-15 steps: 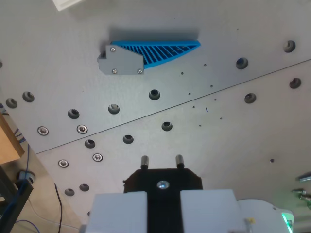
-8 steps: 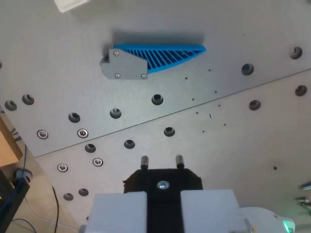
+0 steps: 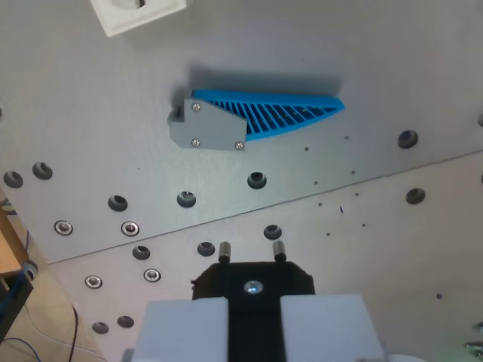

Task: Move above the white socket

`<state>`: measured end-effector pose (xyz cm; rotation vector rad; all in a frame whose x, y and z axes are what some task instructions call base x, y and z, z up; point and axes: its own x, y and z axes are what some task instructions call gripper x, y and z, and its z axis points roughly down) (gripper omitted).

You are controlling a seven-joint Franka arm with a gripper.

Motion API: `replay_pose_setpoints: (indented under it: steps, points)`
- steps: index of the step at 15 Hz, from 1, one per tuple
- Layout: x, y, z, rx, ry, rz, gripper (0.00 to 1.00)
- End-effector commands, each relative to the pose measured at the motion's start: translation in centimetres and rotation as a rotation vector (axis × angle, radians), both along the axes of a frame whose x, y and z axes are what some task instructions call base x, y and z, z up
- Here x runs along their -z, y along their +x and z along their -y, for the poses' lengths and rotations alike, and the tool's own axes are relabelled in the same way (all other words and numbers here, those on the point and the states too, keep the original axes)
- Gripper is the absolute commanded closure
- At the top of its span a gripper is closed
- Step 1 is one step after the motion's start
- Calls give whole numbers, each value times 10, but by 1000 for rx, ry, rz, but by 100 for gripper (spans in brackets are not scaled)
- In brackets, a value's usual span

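A pale grey metal work plate (image 3: 392, 249), drilled with rows of dark holes and split by a slanting seam, fills the wrist view. At the bottom edge sits the gripper (image 3: 252, 253), its two white blocks flanking a black plug body whose two short metal pins (image 3: 278, 250) point up the frame; the blocks appear closed on that black plug body (image 3: 253, 280). Beyond the pins, past the seam, lies a grey bracket with a blue ribbed wedge (image 3: 249, 122), its long axis running across the frame and its tip toward the wrist view's right. Beyond that wedge, and to its left, the white plastic socket (image 3: 138, 13) shows at the very top edge, partly cut off. So the socket lies ahead of the gripper and off to the wrist view's left, well apart from the pins; the gripper is not yet above it.
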<state>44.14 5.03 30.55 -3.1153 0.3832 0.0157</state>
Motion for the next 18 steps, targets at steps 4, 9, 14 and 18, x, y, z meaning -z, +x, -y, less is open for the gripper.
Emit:
replay_pose_setpoints:
  steps: [4,9,14,18]
  points:
    - [30,15,-11,-143,-25,45,100]
    - [54,31,-20,-190,-37,24,100]
    - [80,46,-28,-236,-44,5,100]
    - [100,59,-35,-270,-45,-3,100]
